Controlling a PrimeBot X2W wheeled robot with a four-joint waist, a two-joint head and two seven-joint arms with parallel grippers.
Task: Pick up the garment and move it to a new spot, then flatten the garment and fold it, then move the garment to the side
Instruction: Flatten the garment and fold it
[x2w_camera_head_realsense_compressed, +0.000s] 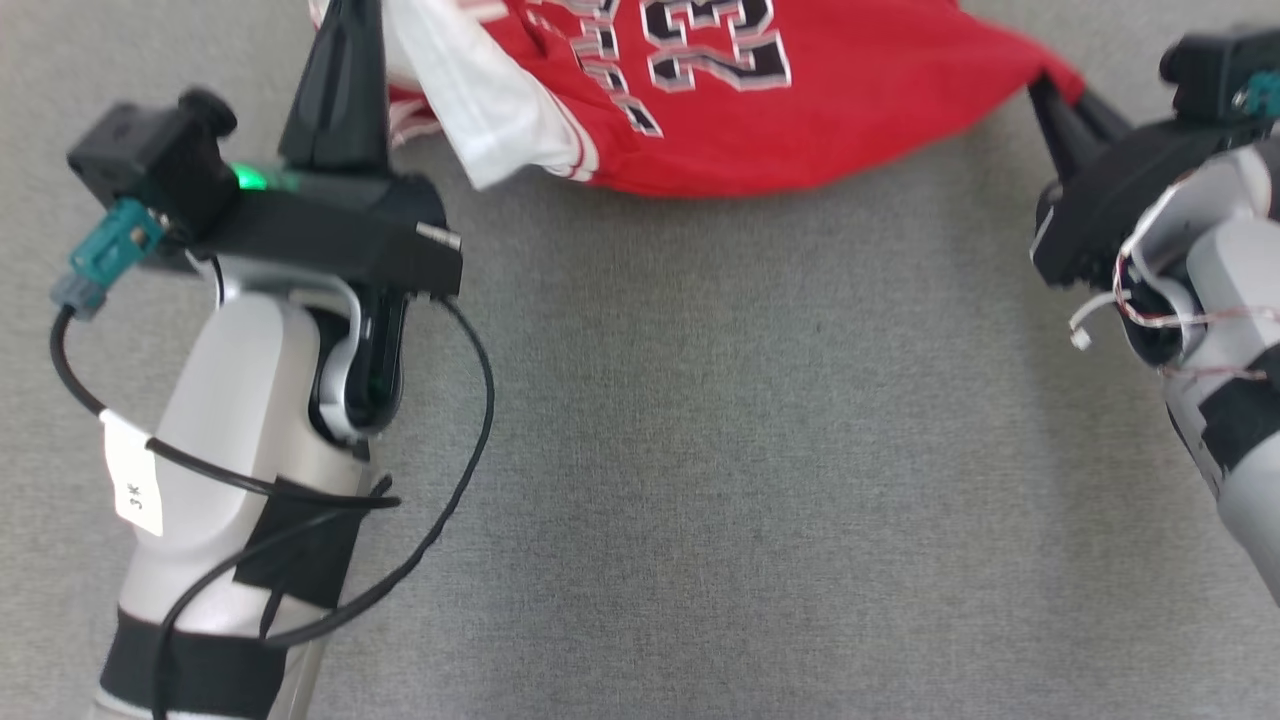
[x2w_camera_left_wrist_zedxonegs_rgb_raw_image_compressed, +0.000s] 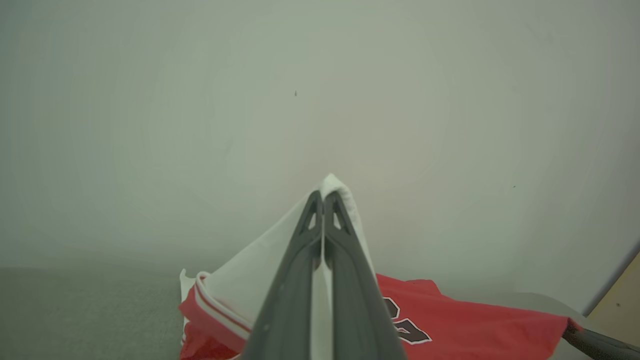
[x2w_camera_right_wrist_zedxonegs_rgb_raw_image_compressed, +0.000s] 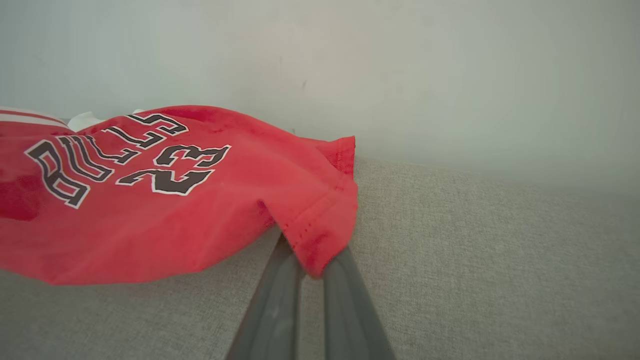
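Garment (x2w_camera_head_realsense_compressed: 760, 130), red jersey with white part, hanging stretched between both arms over far part of grey tabletop (x2w_camera_head_realsense_compressed: 700, 450), middle sagging low. On left, left end effector (x2w_camera_left_wrist_zedxonegs_rgb_raw_image_compressed: 324, 197) clenched on white corner. On right, right end effector (x2w_camera_head_realsense_compressed: 1050, 100) clenched on red hem corner. For good flattening, probably best: hold both grips tight, pull corners apart evenly, lower slowly, lay sagging middle first, avoid trapped folds underneath.

The garment (x2w_camera_head_realsense_compressed: 800, 130) was red, with a white panel edged in red-and-white stripes and black lettering outlined in white. The table (x2w_camera_head_realsense_compressed: 750, 450) was a flecked grey weave. The left end effector (x2w_camera_left_wrist_zedxonegs_rgb_raw_image_compressed: 323, 197) and right end effector (x2w_camera_right_wrist_zedxonegs_rgb_raw_image_compressed: 313, 272) were dark grey.
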